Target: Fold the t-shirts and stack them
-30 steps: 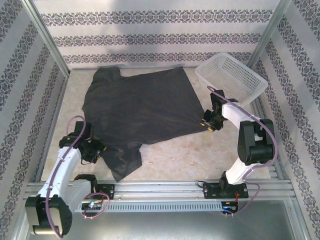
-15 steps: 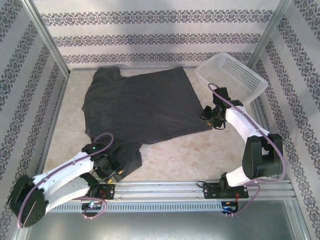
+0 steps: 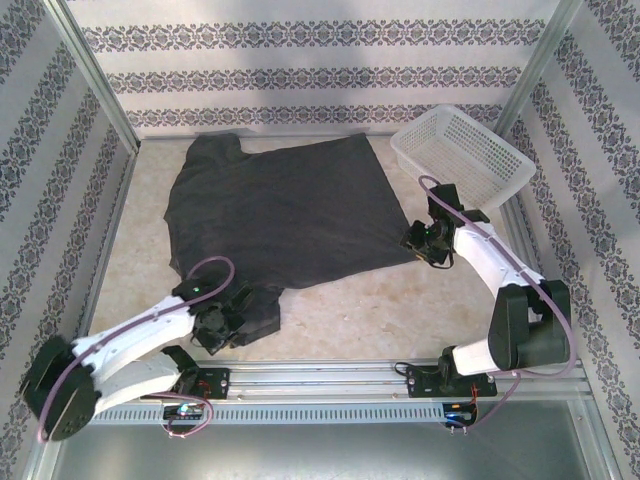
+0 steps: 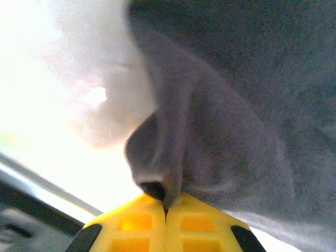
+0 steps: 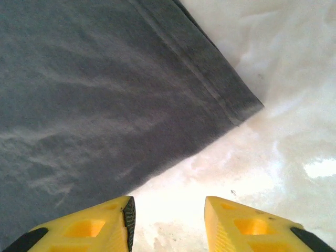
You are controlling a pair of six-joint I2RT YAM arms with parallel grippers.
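A dark charcoal-grey t-shirt point(image 3: 285, 210) lies spread over the pale table, neck end at the left. My left gripper point(image 3: 232, 322) sits at the shirt's near sleeve, and its yellow fingers point(image 4: 142, 226) are shut on a fold of the t-shirt point(image 4: 231, 105), which bunches up right at the tips. My right gripper point(image 3: 420, 243) stands open just off the shirt's hem corner point(image 5: 247, 107), with bare table between its fingers point(image 5: 100, 226).
A white mesh basket point(image 3: 462, 156) stands at the back right, close behind the right arm. Patterned walls enclose the table on three sides. A metal rail point(image 3: 330, 380) runs along the near edge.
My left arm has moved further in along the near sleeve, toward the rail, and come down. My right gripper has shifted slightly along the hem corner.
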